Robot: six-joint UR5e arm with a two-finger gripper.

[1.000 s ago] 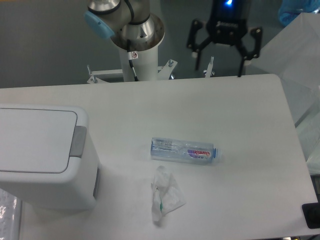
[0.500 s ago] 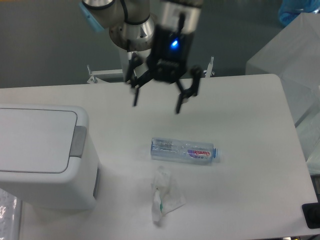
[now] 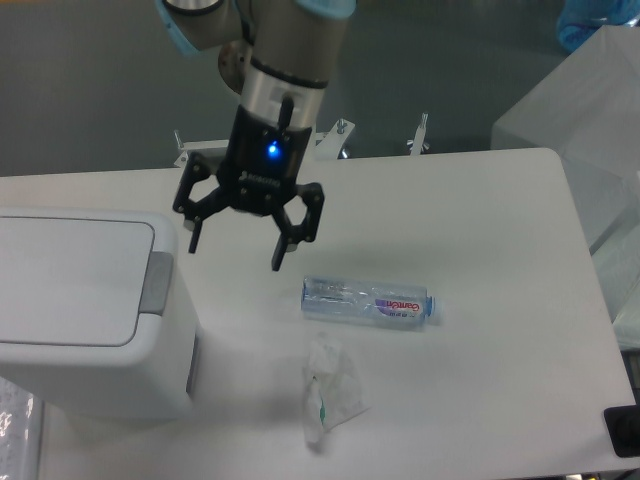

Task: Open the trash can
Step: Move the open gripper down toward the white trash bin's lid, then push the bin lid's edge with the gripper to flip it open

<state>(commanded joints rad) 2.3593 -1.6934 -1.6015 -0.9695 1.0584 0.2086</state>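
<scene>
Nearest the camera, at the table's (image 3: 500, 330) front edge, a crumpled clear plastic wrapper (image 3: 328, 388) with a small green mark lies flat on the pale grey-white surface. Just beyond it, apart from it, a clear plastic bottle (image 3: 367, 301) with a pink-and-blue label lies on its side, its length running left to right. A small dark object (image 3: 624, 431) shows at the lower right corner, cut off by the frame.

At the left edge stands the trash can (image 3: 85, 310), a large boxy white bin with rounded corners; its flat lid is down and the grey push tab (image 3: 155, 282) sits on the lid's right side, facing the middle of the table.

Above the tabletop, between the bin and the bottle and touching neither, hangs the gripper (image 3: 236, 245), black with a blue light lit on its body. Its two fingers are spread wide apart and hold nothing, tips pointing down.

Farther back, the arm's (image 3: 290, 60) silver and blue joints rise past the table's far edge, where metal brackets (image 3: 340, 130) show. Behind is a dark grey floor, and at the right translucent plastic sheeting (image 3: 575, 110) is draped.
</scene>
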